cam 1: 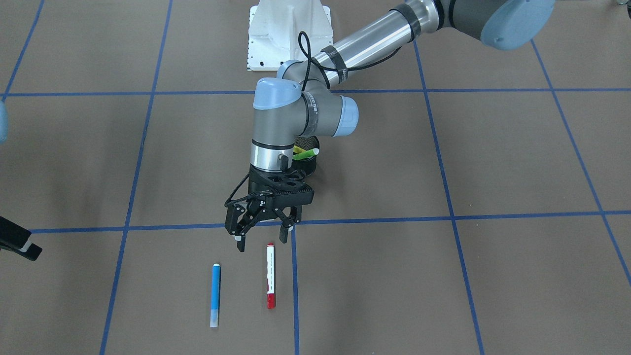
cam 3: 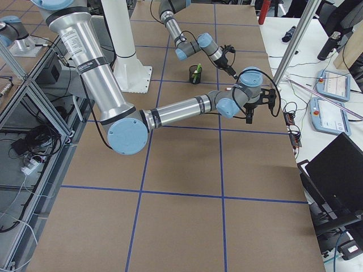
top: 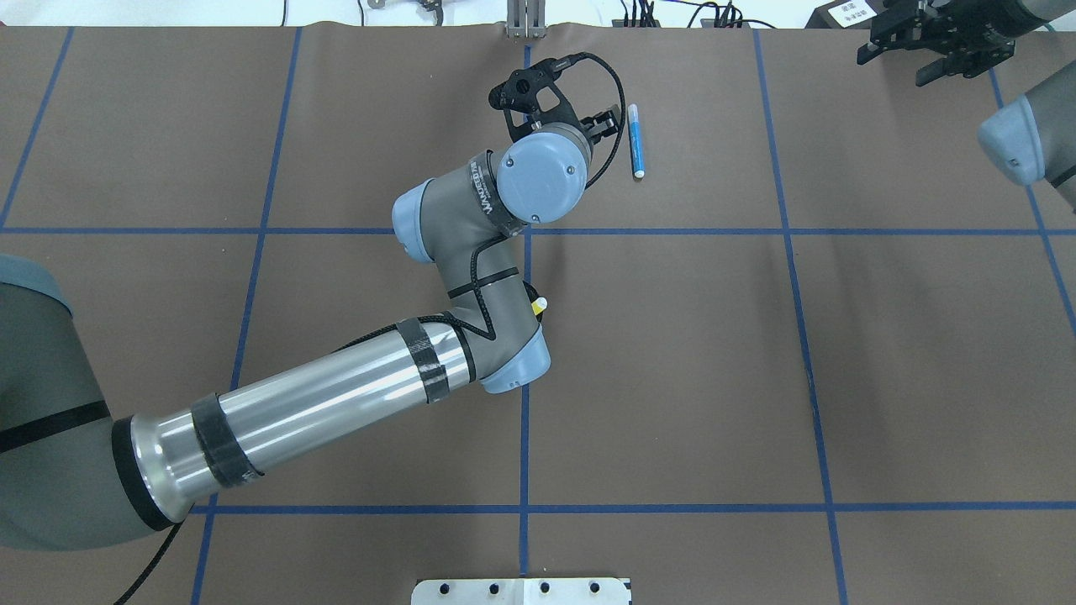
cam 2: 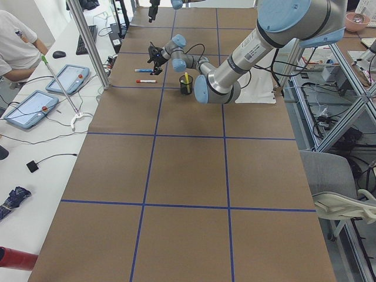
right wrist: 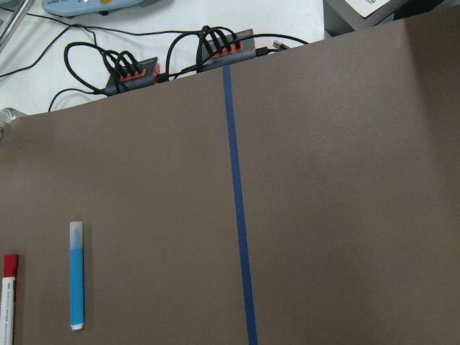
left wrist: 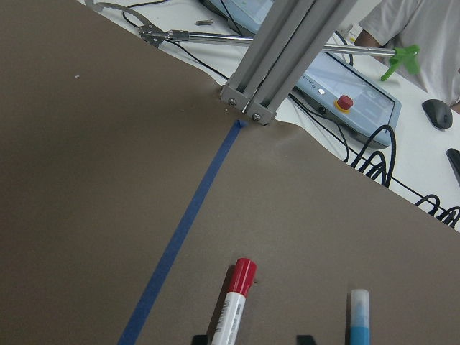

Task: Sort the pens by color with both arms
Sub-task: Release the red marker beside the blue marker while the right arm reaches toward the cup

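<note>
Pen (cam 1: 270, 276), red, white-labelled, flat

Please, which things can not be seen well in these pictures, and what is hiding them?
- Mesh cup: front-facing view, the left arm covers most of it; its contents cannot be counted.
- Red pen: overhead view, hidden under the left claw.
- Right claw: front-facing view, cut off by the edge; open or shut unclear.
- Red pen's label print: too small in every view.
</note>
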Controlling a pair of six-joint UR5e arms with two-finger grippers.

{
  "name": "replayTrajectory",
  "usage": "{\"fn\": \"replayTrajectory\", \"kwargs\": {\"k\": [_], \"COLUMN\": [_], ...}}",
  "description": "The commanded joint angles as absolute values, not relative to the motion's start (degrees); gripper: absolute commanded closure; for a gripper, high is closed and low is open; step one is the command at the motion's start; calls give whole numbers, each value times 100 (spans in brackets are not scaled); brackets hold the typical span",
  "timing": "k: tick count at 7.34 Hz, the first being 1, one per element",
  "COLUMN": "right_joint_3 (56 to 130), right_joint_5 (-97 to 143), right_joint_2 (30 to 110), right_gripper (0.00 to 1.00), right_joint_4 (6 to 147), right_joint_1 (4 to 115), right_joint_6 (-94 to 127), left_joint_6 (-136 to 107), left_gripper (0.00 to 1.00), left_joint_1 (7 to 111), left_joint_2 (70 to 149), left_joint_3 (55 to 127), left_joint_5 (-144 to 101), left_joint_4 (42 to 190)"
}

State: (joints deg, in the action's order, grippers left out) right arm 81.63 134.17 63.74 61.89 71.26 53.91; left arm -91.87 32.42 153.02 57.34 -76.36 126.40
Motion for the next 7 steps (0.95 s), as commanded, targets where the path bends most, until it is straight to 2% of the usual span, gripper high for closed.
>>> {"fn": "replayTrajectory", "kwargs": {"k": [1, 3, 4, 7], "right_joint_3": [8636, 8990, 9043, 9009], "right_joint_5": [13386, 13001, 12703, 11509], "right_joint_2": [6005, 5495, 5223, 3950], "right_gripper": [0, 0, 0, 1], "right_joint_4": [7270, 7987, 8207, 9315], "right_joint_1": [6857, 6261, 5823, 4461], "right_joint_6": [5536, 5940, 5950, 6012], "left_joint_6": [-8643, -7609, -6941, -5184], "left_gripper": [1, 1, 1, 1], "left_joint_1": [3925, 4995, 5549, 6668], "left_joint_2": [14604, 13454, 12830, 11588], "left_joint_3": [6997, 8046, 8338, 8657], "left_joint_5": [-9202, -11125, -12041, -13259], "left_joint_4": [11913, 11655, 11663, 11681]}}
